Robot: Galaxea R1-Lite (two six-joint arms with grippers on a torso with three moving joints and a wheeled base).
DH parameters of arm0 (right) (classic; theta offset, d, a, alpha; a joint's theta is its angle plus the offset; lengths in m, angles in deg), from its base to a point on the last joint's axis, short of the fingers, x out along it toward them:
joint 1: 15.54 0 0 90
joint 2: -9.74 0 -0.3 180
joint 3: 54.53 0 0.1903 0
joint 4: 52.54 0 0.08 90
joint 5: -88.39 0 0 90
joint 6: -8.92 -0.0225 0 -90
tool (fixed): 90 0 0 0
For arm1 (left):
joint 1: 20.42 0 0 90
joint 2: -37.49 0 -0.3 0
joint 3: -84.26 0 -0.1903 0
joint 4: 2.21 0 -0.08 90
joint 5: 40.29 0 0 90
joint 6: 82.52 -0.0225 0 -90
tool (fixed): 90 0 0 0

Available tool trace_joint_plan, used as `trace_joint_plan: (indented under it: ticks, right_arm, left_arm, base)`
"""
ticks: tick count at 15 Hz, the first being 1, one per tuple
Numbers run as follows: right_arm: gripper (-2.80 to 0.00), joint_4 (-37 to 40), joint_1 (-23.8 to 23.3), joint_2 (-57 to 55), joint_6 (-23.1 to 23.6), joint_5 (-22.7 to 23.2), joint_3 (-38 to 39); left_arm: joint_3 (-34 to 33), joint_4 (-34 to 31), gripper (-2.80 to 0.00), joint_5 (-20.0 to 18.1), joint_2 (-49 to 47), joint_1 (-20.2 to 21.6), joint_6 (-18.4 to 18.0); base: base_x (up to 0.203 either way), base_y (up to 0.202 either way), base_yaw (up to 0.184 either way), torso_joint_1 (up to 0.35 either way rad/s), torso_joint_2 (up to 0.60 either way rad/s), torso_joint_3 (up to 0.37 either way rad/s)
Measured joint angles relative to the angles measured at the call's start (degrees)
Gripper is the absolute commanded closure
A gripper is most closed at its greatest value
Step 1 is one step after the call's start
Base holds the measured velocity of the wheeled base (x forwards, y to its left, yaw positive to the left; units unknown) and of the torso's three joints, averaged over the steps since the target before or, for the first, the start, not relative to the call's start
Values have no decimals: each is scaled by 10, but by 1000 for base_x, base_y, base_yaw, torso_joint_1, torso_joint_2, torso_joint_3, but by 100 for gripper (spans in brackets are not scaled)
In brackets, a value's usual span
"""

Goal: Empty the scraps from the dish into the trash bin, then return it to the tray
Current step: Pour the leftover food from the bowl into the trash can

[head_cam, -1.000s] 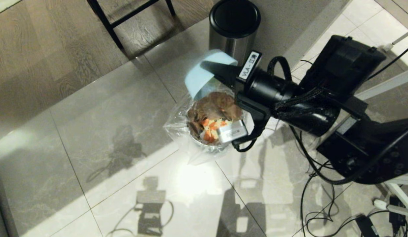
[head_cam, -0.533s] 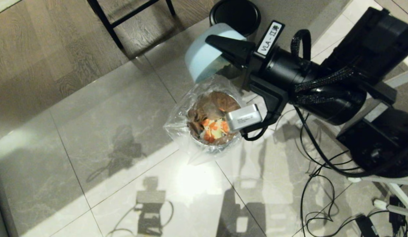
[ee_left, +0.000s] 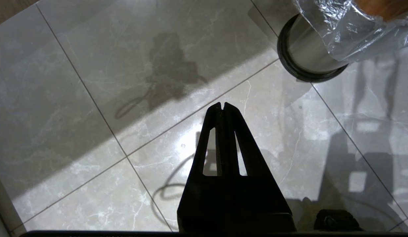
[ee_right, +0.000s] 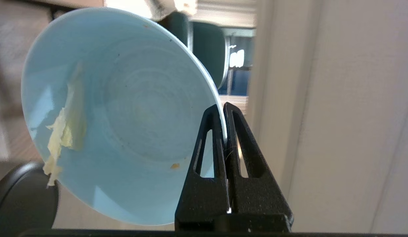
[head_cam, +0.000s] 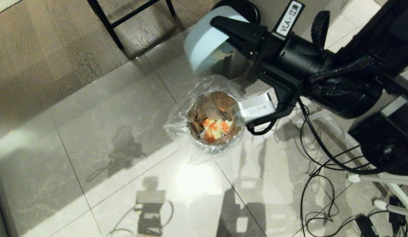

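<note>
The right gripper (ee_right: 223,108) pinches the rim of the tilted dish (ee_right: 125,112), with the trash bin (head_cam: 213,144) holding scraps (head_cam: 214,128) below it.

The floor (head_cam: 102,138) is shiny grey stone tile with pale veins; a strip of brown wood floor (head_cam: 42,49) looks dull and grainy. The trash bin (ee_left: 306,54) is smooth shiny steel, lined with a crinkly clear plastic bag (head_cam: 177,126). The dish (ee_right: 125,115) is smooth, glossy pale blue. The right tool (ee_right: 222,110) is matt black plastic.
</note>
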State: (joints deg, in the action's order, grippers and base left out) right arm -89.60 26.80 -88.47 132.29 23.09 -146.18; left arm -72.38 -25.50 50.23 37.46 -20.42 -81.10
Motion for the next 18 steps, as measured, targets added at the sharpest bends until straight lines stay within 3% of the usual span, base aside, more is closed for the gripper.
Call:
trace_joint_plan:
  ticks: [6, 9, 14, 18]
  right_arm:
    - [0, -6, 6, -2, -52, 4, -12]
    - [0, -16, 14, -2, -101, 8, -22]
    - [0, -26, 0, -16, -96, 21, -9]
    - [0, -8, 8, -18, -105, 32, -78]
  left_arm:
    - [0, 0, 0, 0, 0, 0, 0]
    - [0, 0, 0, 0, 0, 0, 0]
    - [0, 0, 0, 0, 0, 0, 0]
    - [0, 0, 0, 0, 0, 0, 0]
  base:
    - [0, 0, 0, 0, 0, 0]
    - [0, 0, 0, 0, 0, 0]
    - [0, 0, 0, 0, 0, 0]
    - [0, 0, 0, 0, 0, 0]
